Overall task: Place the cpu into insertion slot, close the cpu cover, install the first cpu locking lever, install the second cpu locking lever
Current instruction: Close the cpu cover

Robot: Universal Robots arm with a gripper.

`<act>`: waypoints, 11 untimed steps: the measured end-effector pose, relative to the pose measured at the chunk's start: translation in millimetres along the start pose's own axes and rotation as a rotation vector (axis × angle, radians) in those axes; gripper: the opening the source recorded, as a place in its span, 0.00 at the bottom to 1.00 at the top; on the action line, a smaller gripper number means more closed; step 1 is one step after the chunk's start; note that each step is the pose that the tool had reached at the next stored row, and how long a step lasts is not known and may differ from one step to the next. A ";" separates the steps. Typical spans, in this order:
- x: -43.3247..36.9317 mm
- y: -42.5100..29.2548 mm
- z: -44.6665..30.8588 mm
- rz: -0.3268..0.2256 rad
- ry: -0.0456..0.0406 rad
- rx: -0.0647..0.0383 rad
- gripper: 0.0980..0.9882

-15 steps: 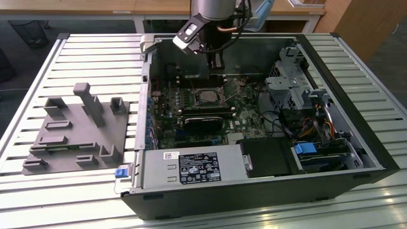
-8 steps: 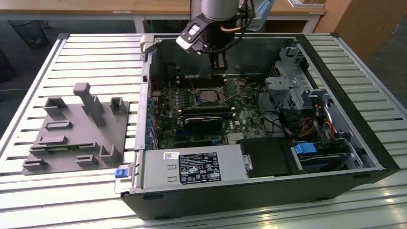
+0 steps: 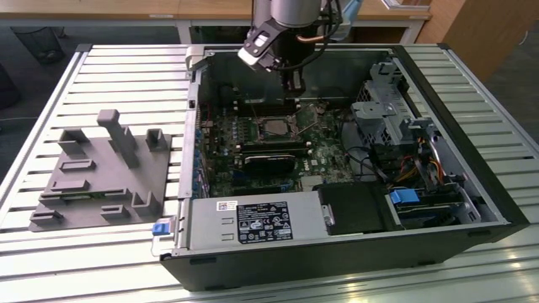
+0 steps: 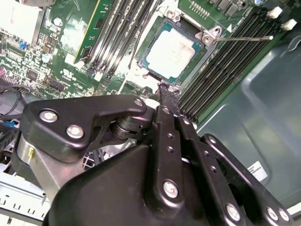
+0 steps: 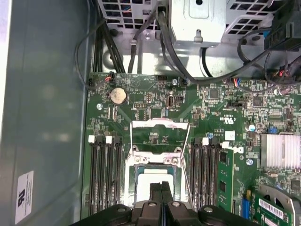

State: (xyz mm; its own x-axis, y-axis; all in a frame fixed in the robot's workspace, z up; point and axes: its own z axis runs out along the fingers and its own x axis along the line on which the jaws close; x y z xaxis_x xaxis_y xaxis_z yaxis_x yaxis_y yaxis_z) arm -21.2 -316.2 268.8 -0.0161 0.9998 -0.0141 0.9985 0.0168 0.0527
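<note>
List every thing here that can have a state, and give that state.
cpu: seated in the insertion slot.
cpu cover: swung open, off the cpu.
locking lever: released, not latched down.
gripper: shut, tips by the slot's edge.
computer case: side open.

The cpu (image 4: 173, 49) lies in the insertion slot (image 5: 131, 179) (memory slots (image 5: 106, 174) flank both sides)

The cpu (image 4: 171, 49) sits in the insertion slot (image 4: 186, 28), the gripper (image 4: 167, 92) tips pressed together beside its rim.
</note>
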 end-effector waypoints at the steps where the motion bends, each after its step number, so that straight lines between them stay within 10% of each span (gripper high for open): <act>1: 0.0 0.6 0.0 0.000 -0.0001 0.000 0.01; 11: -0.1 10.7 0.7 0.000 0.0001 0.000 0.01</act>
State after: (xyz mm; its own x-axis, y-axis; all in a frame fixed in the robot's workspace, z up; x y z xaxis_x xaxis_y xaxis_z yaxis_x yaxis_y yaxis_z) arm -10.4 -316.2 268.7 -0.0160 0.9998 -0.0140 0.9985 0.0167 0.0527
